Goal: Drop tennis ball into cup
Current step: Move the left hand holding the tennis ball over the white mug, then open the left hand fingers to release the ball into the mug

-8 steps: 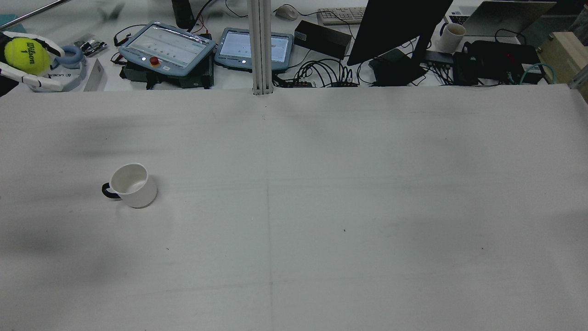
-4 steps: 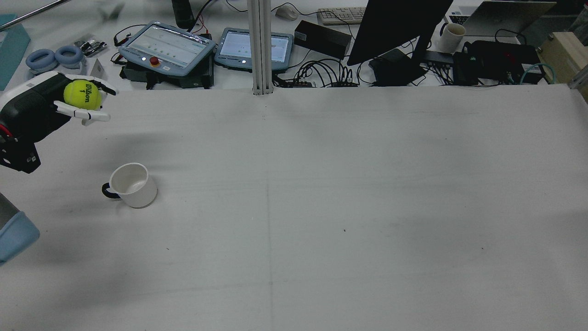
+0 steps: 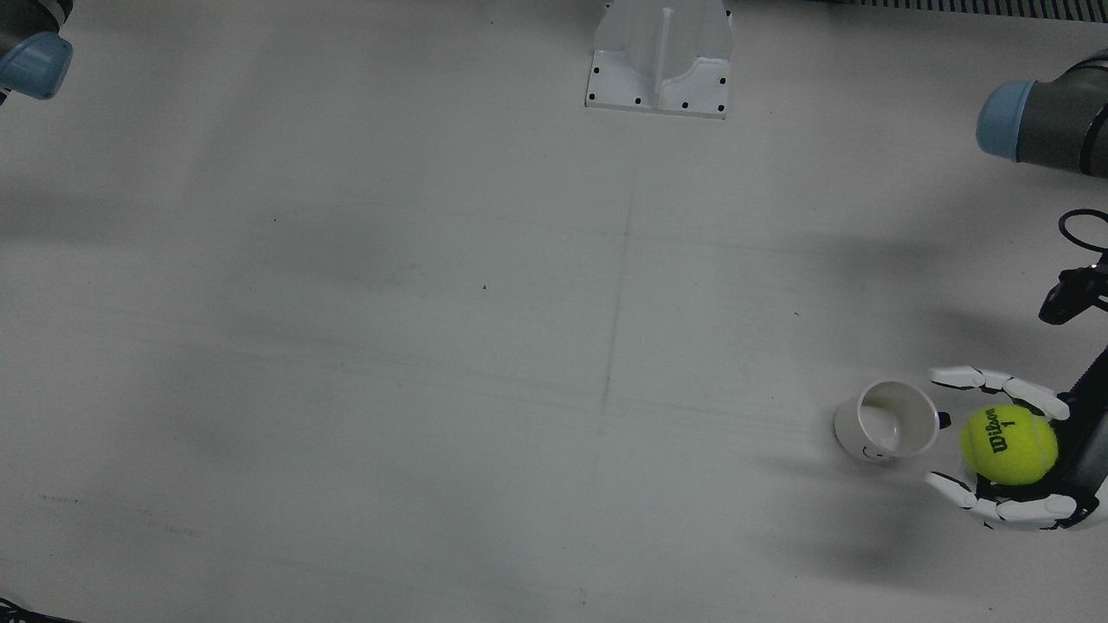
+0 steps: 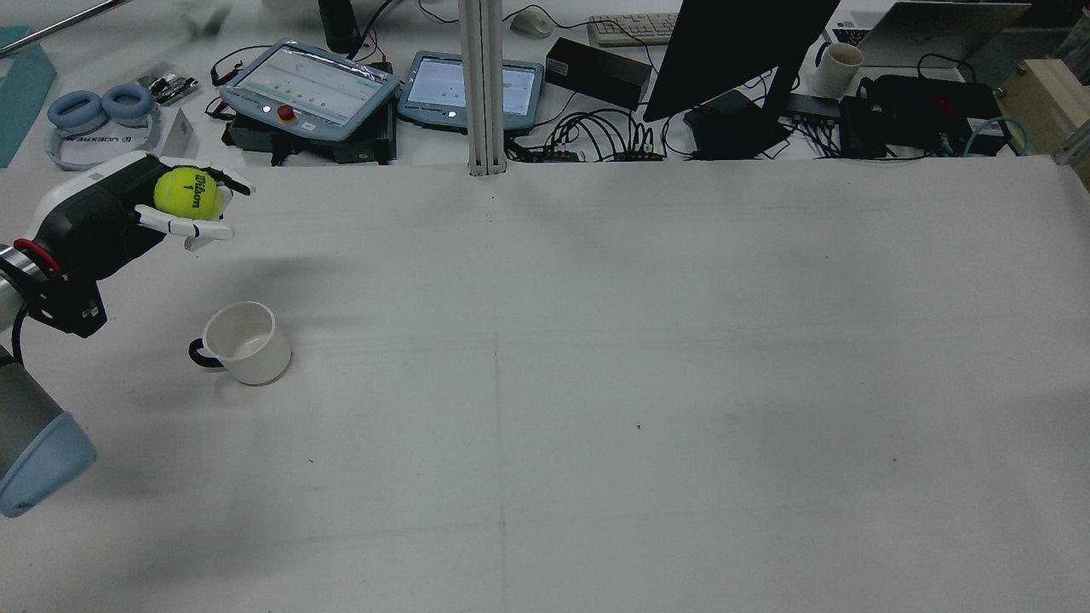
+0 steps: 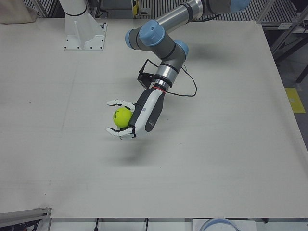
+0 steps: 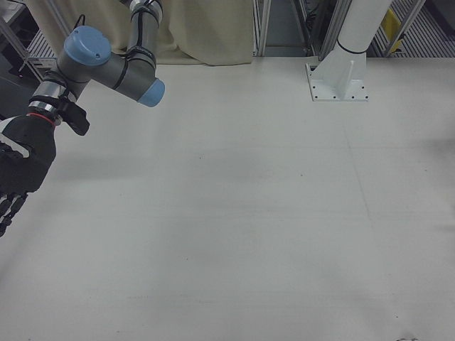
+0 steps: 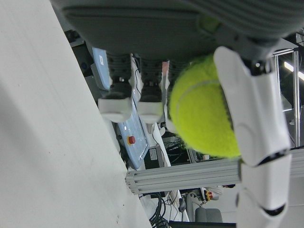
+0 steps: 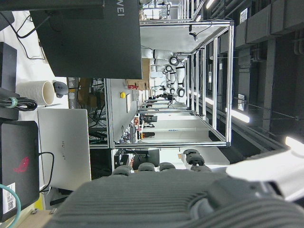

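A yellow-green Wilson tennis ball [image 4: 189, 192] sits in my left hand [image 4: 111, 223], whose white fingers are closed around it. The hand holds it in the air, apart from the white cup [image 4: 243, 342]. The cup has a dark handle and stands upright and empty on the table's left part. In the front view the ball [image 3: 1009, 445] is just to the view's right of the cup [image 3: 890, 420], off its rim, with the left hand [image 3: 1078, 472] behind it. The ball also shows in the left-front view [image 5: 122, 117] and the left hand view [image 7: 204, 111]. My right hand [image 6: 18, 174] hangs empty at the right-front view's left edge, fingers extended.
Beyond the table's far edge lie two teach pendants [image 4: 311, 85], headphones [image 4: 98, 106], cables, a monitor [image 4: 732, 60] and a second mug [image 4: 839, 66]. An aluminium post [image 4: 482, 85] stands at the far middle. The left arm's elbow [image 4: 38, 451] hangs over the near left.
My left hand has carried the ball from the far left edge rightward and down toward the cup. The arm's elbow has come into view. The cup has not moved.
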Controlling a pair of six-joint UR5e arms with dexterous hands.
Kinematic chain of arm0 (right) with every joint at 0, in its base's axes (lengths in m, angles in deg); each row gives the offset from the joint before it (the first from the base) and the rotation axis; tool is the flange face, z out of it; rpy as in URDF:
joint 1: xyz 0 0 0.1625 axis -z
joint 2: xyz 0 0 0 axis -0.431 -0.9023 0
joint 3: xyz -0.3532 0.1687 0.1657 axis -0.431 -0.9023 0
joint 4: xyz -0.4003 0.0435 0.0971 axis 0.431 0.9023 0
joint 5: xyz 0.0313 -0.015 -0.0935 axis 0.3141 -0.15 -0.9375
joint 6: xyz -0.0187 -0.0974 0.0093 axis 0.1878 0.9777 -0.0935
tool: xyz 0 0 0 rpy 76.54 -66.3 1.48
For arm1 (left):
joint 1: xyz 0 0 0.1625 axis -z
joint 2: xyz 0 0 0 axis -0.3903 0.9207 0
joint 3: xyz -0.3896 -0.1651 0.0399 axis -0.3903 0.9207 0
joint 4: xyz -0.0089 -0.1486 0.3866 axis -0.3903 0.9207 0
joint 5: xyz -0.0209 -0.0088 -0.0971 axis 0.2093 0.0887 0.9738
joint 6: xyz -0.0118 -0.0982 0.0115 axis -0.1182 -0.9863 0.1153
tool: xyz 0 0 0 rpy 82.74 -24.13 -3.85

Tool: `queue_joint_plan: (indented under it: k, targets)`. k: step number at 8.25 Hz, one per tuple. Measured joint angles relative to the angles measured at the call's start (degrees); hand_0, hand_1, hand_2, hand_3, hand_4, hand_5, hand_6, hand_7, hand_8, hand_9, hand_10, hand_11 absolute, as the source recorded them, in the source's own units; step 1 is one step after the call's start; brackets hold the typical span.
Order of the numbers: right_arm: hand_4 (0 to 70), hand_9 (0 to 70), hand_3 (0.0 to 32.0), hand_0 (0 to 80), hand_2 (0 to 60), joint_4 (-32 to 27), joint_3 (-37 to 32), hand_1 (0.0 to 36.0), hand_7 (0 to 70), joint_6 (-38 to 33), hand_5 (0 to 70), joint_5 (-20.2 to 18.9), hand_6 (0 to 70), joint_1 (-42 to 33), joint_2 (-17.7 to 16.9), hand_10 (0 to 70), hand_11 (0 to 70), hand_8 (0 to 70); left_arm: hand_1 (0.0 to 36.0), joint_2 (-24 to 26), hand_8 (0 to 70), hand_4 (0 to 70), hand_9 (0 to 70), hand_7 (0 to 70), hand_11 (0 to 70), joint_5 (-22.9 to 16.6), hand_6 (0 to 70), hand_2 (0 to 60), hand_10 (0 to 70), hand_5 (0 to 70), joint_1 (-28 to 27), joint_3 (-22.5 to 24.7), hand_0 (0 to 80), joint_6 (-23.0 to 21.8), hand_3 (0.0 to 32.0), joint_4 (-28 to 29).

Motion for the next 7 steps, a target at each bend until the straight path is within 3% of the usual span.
queue_joint_plan:
  k: [1, 3, 5, 6, 7]
  targets:
    - [0.0, 0.0, 0.0, 0.0, 0.0, 0.0, 0.0, 0.0, 0.0, 0.0, 0.0, 0.0, 0.0, 0.0, 0.0, 0.0, 0.0, 0.0, 10.9, -0.1, 58.9, 51.5, 70.0, 70.0, 70.0, 0.0, 70.0, 13.8, 53.7, 18.8, -1.2, 0.0, 50.9, 0.0, 0.0, 0.3]
    - [0.0, 0.0, 0.0, 0.0, 0.0, 0.0, 0.0, 0.0, 0.0, 0.0, 0.0, 0.0, 0.0, 0.0, 0.0, 0.0, 0.0, 0.0, 9.0, -0.3, 58.2, 50.7, 70.0, 70.0, 70.0, -0.2, 66.1, 13.7, 53.1, 19.0, -2.9, 0.0, 49.6, 0.0, 0.0, 0.9]
    - [0.0, 0.0, 0.0, 0.0, 0.0, 0.0, 0.0, 0.0, 0.0, 0.0, 0.0, 0.0, 0.0, 0.0, 0.0, 0.0, 0.0, 0.0, 7.3, -0.7, 57.8, 47.3, 70.0, 70.0, 70.0, -0.3, 70.0, 19.4, 50.2, 18.6, -3.4, 0.0, 47.2, 0.0, 0.0, 1.2]
    - [0.0, 0.0, 0.0, 0.0, 0.0, 0.0, 0.0, 0.0, 0.0, 0.0, 0.0, 0.0, 0.0, 0.0, 0.0, 0.0, 0.0, 0.0, 3.8, -1.3, 52.9, 42.8, 70.0, 70.0, 61.6, -0.3, 70.0, 32.8, 44.3, 16.8, -3.5, -0.1, 34.7, 0.2, 0.0, 1.6]
    - [0.0, 0.0, 0.0, 0.0, 0.0, 0.0, 0.0, 0.0, 0.0, 0.0, 0.0, 0.0, 0.0, 0.0, 0.0, 0.0, 0.0, 0.0, 1.6, -1.9, 15.8, 26.2, 28.2, 55.8, 16.0, -0.3, 26.1, 0.5, 11.2, 4.1, -3.5, -0.1, 37.1, 0.2, 0.0, 2.1]
